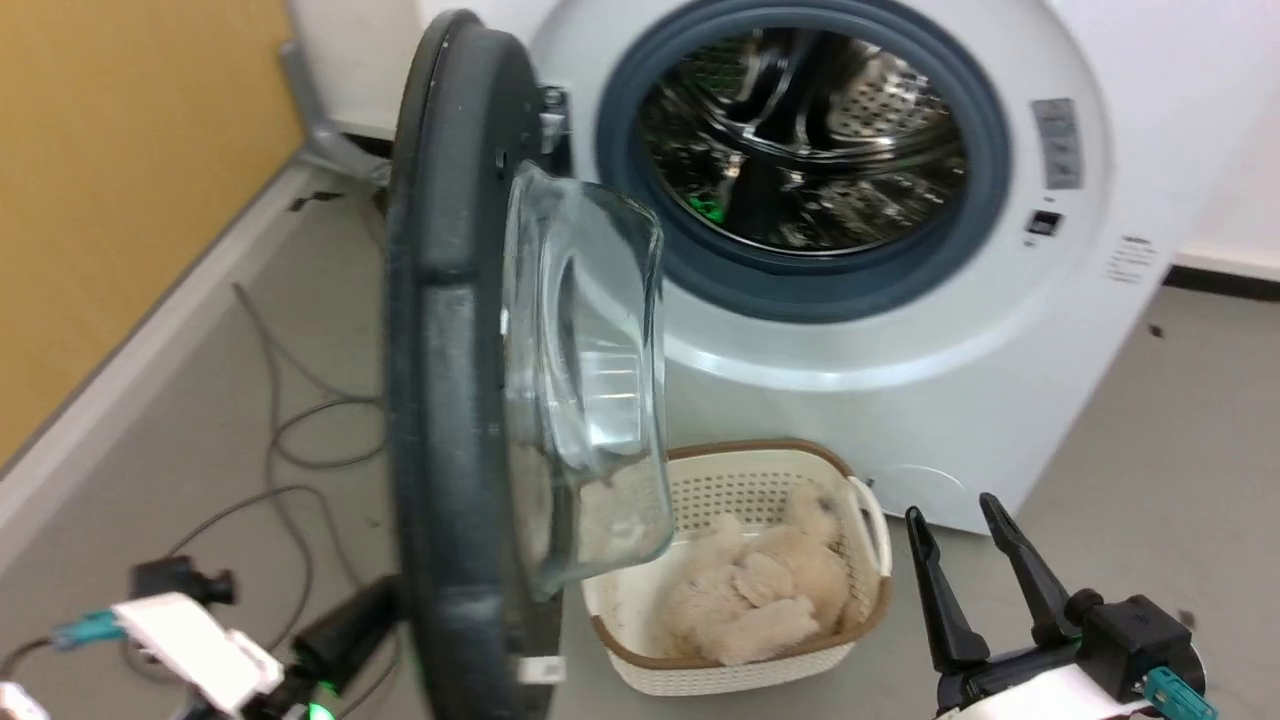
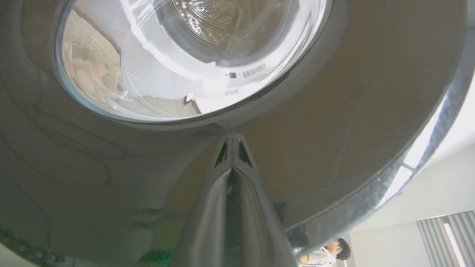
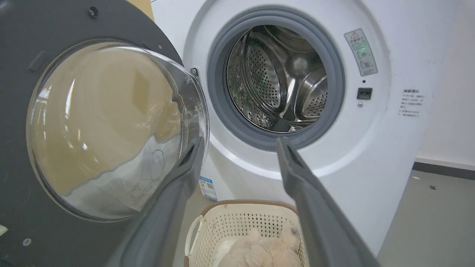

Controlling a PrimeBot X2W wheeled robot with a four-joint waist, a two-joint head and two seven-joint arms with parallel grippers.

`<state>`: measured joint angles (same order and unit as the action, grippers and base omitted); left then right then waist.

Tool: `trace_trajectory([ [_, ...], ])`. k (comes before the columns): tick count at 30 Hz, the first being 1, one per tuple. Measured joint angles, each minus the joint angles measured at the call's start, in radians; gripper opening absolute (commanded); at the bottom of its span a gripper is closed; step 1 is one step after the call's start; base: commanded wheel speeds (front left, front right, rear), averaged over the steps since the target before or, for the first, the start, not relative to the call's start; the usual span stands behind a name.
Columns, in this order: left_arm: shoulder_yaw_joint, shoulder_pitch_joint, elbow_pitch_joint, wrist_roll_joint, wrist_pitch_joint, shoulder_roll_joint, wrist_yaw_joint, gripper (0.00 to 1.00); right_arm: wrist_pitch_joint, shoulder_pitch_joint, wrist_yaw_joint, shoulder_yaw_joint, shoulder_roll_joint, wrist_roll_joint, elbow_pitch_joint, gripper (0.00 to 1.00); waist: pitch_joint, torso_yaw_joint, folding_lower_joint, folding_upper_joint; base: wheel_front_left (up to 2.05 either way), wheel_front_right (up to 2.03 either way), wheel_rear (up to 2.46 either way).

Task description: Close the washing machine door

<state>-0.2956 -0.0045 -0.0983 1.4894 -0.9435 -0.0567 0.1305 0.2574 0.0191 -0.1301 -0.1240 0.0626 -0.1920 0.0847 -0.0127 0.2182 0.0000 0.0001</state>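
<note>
The washing machine door (image 1: 450, 350), a large round black disc with a clear bulging glass bowl window (image 1: 590, 380), stands swung wide open, hinged at the left of the white front-loading washing machine (image 1: 900, 400). The head view catches it almost edge-on, jutting out over the grey floor (image 1: 1150, 480). The right wrist view shows its grey inner face and the bowl full on, and the left wrist view shows its glossy dark outer face from very close.

The left gripper (image 2: 232, 139) has its two long dark fingers pressed together with nothing between them, tips seemingly touching that outer face just under the window. In the head view the door's rim hides those tips.

The right gripper (image 1: 950, 508) hangs low at the right, well apart from the door, its fingers spread wide and empty.

The grey rubber gasket (image 3: 219, 92) rings the perforated shiny steel drum (image 3: 282, 81); both are sharp in the right wrist view and clearly visible in the head view. A cream perforated basket (image 1: 720, 490) with a brown rim sits on the floor just before the machine, holding a beige fluffy plush (image 1: 760, 590); the bowl covers the basket's left end. A small blue label (image 3: 207, 187) shows between door and basket, its print too small to read. At the left wrist view's lower edge, a person (image 2: 330, 254) in a pale top is cut off.
</note>
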Motion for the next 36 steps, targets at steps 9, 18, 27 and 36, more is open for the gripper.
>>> trace_trajectory([
  [9,0.212,0.077,-0.057,0.125,0.169,0.003,-0.012,0.00,0.000,-0.003,0.000,0.010,-0.001,0.010,-0.005,1.00,0.030,-0.130,0.0000,0.0000,0.00,0.00,0.00],
  [18,0.333,0.057,0.033,0.167,0.362,0.003,-0.067,0.00,0.000,-0.017,0.000,0.010,-0.004,0.016,-0.017,1.00,0.089,-0.297,0.0000,0.0000,0.00,0.00,0.00],
  [27,0.377,-0.087,0.117,0.188,0.505,0.006,-0.108,0.00,0.000,-0.027,0.000,0.012,-0.007,0.015,-0.028,1.00,0.161,-0.464,0.0000,0.0000,0.00,0.00,0.00],
  [36,0.398,-0.322,0.252,0.250,0.680,0.006,-0.126,0.00,0.000,-0.029,0.000,-0.002,-0.008,-0.012,-0.031,1.00,0.218,-0.571,0.0001,0.0000,0.00,0.00,0.00],
])
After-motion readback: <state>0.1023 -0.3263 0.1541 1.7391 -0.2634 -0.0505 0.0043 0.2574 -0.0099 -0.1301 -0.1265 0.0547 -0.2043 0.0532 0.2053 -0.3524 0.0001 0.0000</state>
